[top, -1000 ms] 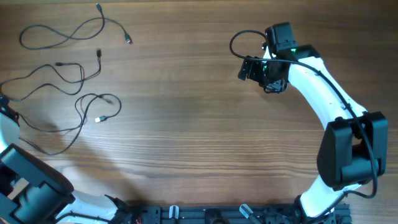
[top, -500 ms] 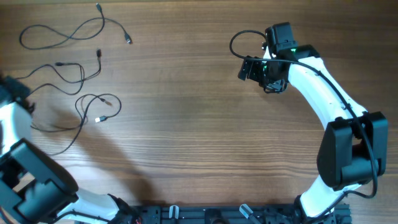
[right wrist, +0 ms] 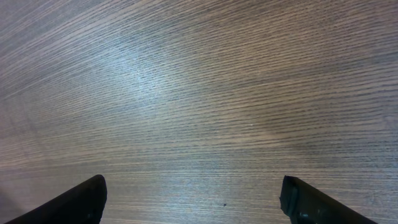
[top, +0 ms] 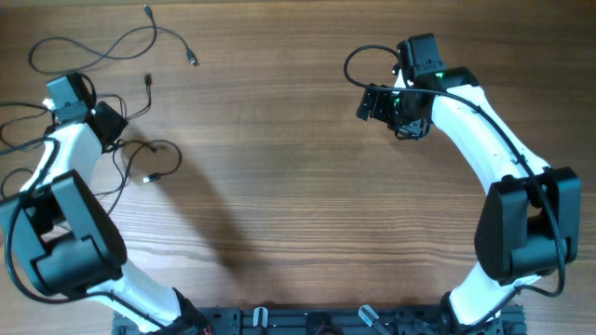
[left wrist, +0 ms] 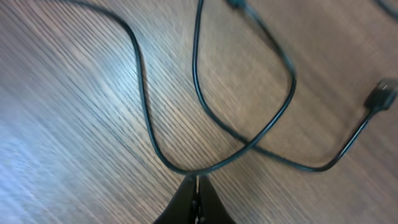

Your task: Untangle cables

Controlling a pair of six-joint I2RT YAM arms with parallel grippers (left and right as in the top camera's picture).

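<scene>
My left end effector [left wrist: 196, 194] is clamped shut, tips right at the bottom of a loop in the cables [left wrist: 195, 68]; whether it pinches the cord, I cannot tell. Beyond, they sprawl across the tabletop [left wrist: 74, 124]. My right end effector [right wrist: 194, 198] gapes wide, well apart from them.

Robotics lab rig is indicated: a left arm [top: 65, 223] and a right arm [top: 484, 140] are mounted on a rail [top: 307, 321] at the edge of a wood-grain bench [top: 279, 205], where thin cables [top: 93, 42] are laid out.
</scene>
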